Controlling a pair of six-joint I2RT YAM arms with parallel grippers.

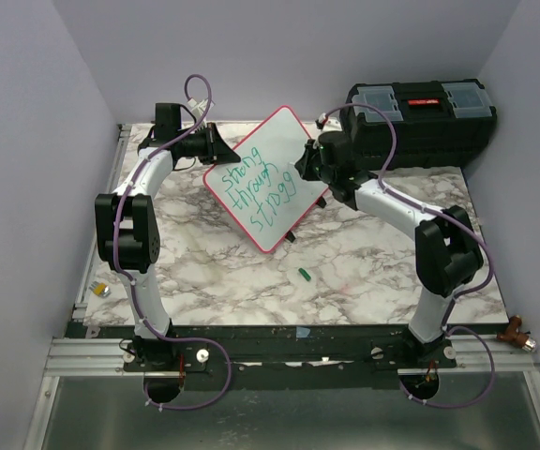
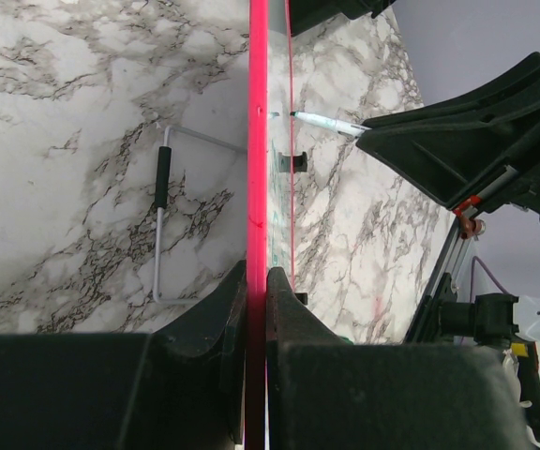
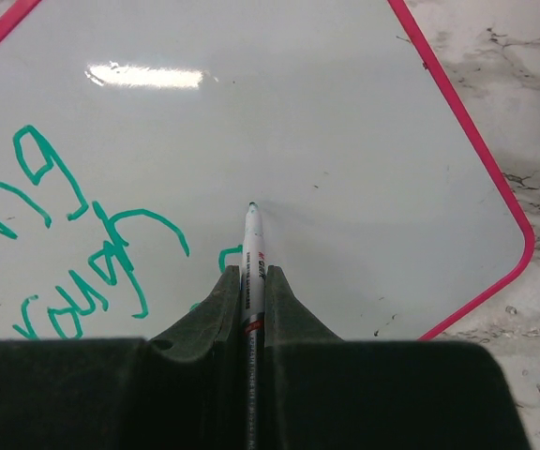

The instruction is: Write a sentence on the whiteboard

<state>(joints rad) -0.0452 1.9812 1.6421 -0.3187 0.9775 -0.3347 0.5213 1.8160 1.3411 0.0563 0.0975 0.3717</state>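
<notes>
1. Toward the near edge of the table [image 1: 364, 281]: green cap [image 1: 304, 275], loose on the marble, well apart from the board. Risks being swept off by a low pass of the right elbow.
2. Right gripper [image 3: 253, 281]: clamped tight on the marker [image 3: 253, 234], tip at the whiteboard [image 3: 345, 122] just past the last green letter. Cannot tell whether touching. Risks skidding the tip or shoving the marker back through the fingers if pressed too hard, and broken strokes if too light.
3. The sentence [image 1: 256, 192]: three green lines, the third unfinished. Risks crowding into the pink frame at the corner, or smearing fresh ink under the fingers.
4. Left gripper [image 2: 256, 281]: pinched closed on the board's thin edge, holding it tilted above the middle of the table, toward the far edge. Risks a swing or slip under pen pressure applied well away from the clamp.
5. Far right corner: black toolbox [image 1: 420, 117], just behind the right arm. Risks a bump or a snagged cable on a backward reach.
</notes>
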